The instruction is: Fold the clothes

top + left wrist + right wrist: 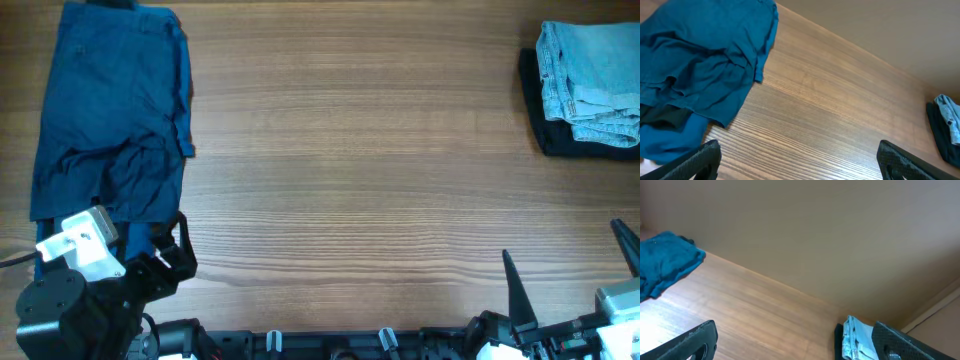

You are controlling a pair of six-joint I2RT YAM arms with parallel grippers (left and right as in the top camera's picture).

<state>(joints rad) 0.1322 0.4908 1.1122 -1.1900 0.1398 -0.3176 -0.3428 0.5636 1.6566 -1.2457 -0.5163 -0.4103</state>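
Note:
A dark blue garment [110, 110] lies spread and rumpled at the table's left; it also shows in the left wrist view [695, 65] and the right wrist view [662, 262]. At the far right a folded pale denim pair of shorts [590, 80] lies on a folded dark navy garment [545, 125]; the stack also shows in the left wrist view [946, 127] and the right wrist view [855, 340]. My left gripper [165, 250] is open and empty high above the blue garment's near edge. My right gripper [570, 265] is open and empty at the front right.
The wooden table [350, 170] runs between the two piles. A plain beige wall [830, 235] stands behind it. The arm bases and a rail [330, 340] sit along the front edge.

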